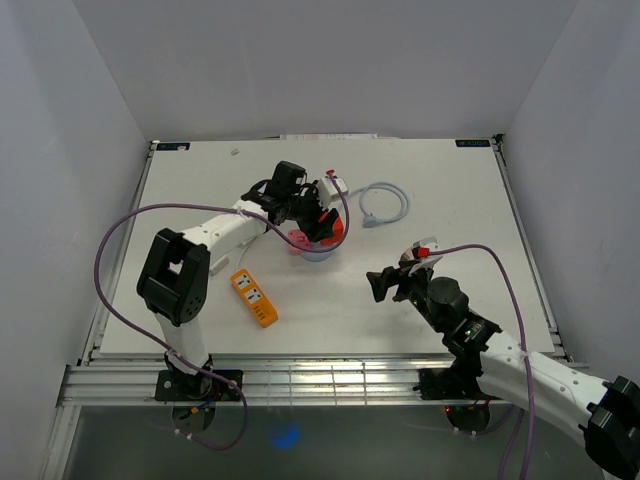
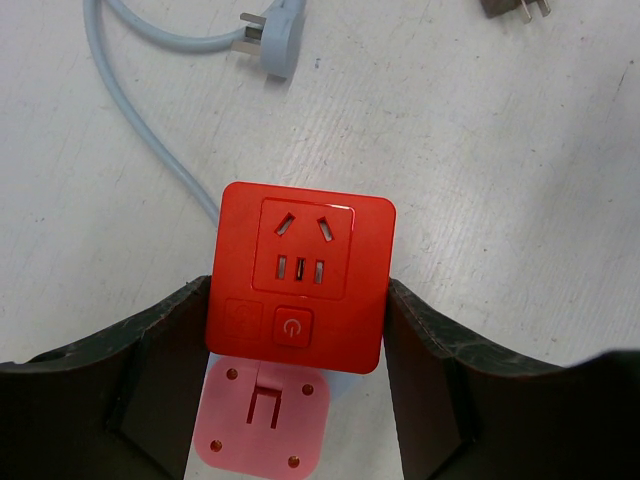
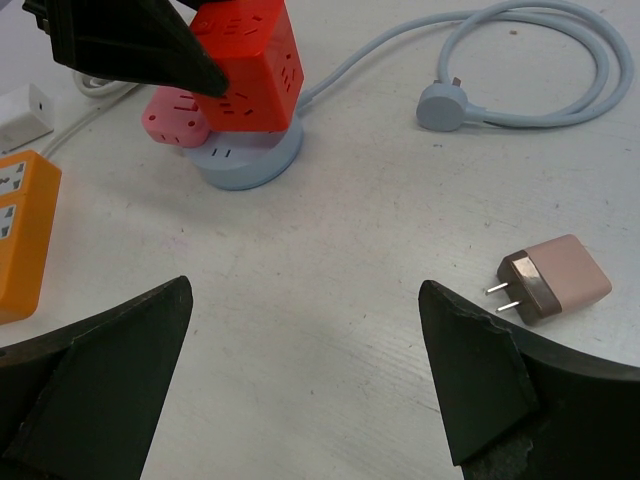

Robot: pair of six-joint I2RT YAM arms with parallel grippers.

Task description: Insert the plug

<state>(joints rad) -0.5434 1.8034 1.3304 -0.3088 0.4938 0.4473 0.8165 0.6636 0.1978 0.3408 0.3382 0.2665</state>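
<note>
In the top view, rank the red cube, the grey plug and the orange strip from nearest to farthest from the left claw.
1. The red cube: held between the fingers of the left claw.
2. The grey plug: just to the right of the claw.
3. The orange strip: farthest, down and to the left in the view.

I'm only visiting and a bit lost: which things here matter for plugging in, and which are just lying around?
In the job, probably: red cube socket, held in the left gripper; pinkish two-pin charger plug near the open right gripper.
Lying about: orange power strip; pink cube socket; pale blue round socket and grey corded plug; small white block.
</note>
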